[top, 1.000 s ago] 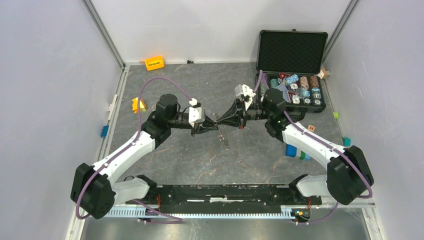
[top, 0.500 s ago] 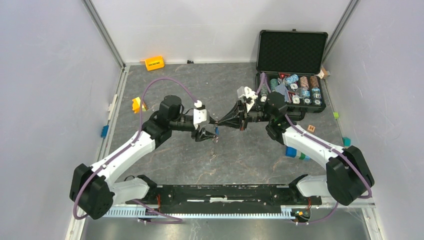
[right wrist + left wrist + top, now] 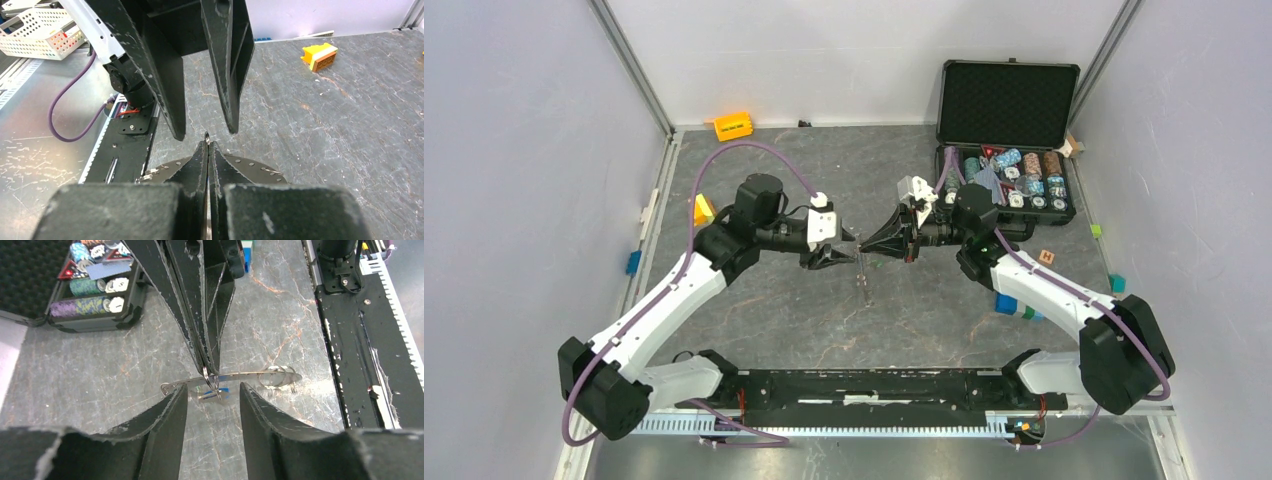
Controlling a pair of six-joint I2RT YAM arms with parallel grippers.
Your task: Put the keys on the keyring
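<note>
Hands meet tip-to-tip, mid worktop (image 3: 764,160).
left hand (image 3: 848,249) and right hand (image 3: 867,243) nearly touching; keyring (image 3: 862,283) just near of tips; open chip case (image 3: 1009,105) far right.

Upper right: black case (image 3: 1009,100) with dimpled lining, holding chips (image 3: 1024,185) striped blue, green, red and white. Centre: dark grey table (image 3: 924,320) marbled with pale and rust veins; silver keyring (image 3: 240,375); blue-headed key (image 3: 223,390). Upper left: orange-yellow brick (image 3: 733,126). The left arm (image 3: 664,305) and right arm (image 3: 1049,290) are white with black joints; cable (image 3: 744,146) purple.
</note>
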